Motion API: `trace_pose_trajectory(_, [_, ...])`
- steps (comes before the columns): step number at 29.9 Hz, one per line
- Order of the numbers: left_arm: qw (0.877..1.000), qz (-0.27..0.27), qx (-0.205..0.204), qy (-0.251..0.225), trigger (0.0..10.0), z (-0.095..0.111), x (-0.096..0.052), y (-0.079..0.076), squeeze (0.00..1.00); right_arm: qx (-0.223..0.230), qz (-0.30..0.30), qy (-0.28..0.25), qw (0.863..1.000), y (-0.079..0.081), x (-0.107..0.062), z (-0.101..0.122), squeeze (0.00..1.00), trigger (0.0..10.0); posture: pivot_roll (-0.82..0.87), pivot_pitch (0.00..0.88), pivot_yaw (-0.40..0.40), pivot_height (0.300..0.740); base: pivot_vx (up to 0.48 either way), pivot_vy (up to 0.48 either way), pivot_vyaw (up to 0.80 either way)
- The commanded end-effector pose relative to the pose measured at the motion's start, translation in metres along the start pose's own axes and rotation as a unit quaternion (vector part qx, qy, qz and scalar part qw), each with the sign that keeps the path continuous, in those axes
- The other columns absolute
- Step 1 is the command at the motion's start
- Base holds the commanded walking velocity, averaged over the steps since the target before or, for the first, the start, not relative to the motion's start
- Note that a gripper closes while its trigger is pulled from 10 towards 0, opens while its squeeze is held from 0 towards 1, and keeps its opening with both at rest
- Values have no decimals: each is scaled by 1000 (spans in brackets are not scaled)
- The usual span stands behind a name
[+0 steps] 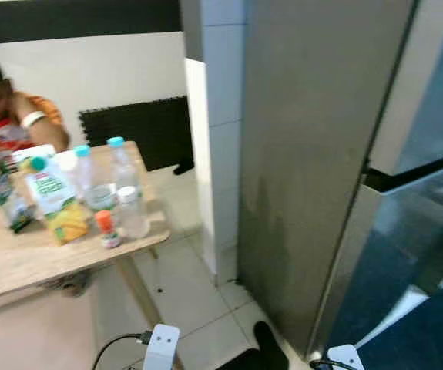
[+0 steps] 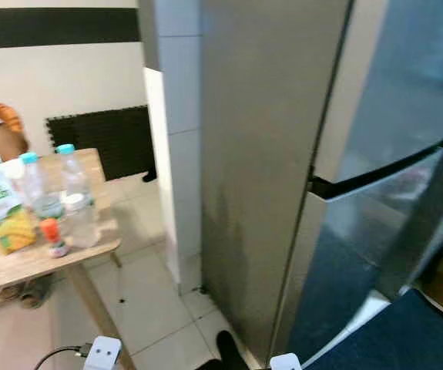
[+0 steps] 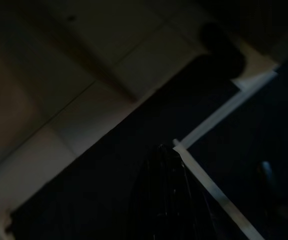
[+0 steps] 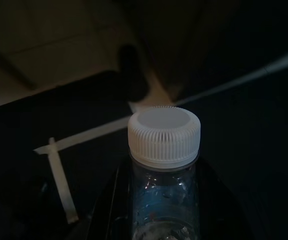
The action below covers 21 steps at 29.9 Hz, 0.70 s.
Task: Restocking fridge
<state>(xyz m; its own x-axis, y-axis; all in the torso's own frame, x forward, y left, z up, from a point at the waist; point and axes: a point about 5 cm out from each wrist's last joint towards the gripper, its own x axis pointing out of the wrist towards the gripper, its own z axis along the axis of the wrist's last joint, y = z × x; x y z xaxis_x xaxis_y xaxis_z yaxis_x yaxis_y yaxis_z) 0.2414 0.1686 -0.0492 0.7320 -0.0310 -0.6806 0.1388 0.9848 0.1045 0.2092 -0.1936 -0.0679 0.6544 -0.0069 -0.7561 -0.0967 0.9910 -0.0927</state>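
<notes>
Fingers of the right gripper (image 4: pixel 164 210) are closing around a clear bottle (image 4: pixel 165 200), whose white ribbed cap (image 4: pixel 164 135) is pointing up toward the wrist camera, so its long axis is running across the fingers, roughly upright. The left gripper (image 3: pixel 166 200) is hanging idle in shade (I cannot tell its opening). Ahead, the fridge (image 1: pixel 344 154) is standing with its doors shut, so nothing is going in yet. On the wooden table (image 1: pixel 21 266), water bottles (image 1: pixel 121 173), a juice carton (image 1: pixel 55 196) and a small orange-capped bottle (image 1: pixel 107 229) are waiting, and a person (image 1: pixel 5 108) is sitting behind it. I judge the restocking is at an early stage.
</notes>
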Motion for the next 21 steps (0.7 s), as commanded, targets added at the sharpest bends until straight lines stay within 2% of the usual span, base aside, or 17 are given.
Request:
trace_pose_trajectory(1, [1000,-10,8,-4,10000,2,1,-6,0,8,-8,7,1000,-5,-2,-6,0,10000,-57,75,22,740,0,0,-800])
trace_pose_trajectory(5, [1000,-16,19,-7,10000,3,1,-7,0,9,-10,7,1000,-7,-2,-6,0,10000,-57,85,23,740,0,0,-800])
trace_pose_trajectory(21, [999,-35,22,-20,10000,4,0,-8,0,18,-12,11,1000,-6,-4,-12,0,10000,-62,81,31,740,0,0,-800])
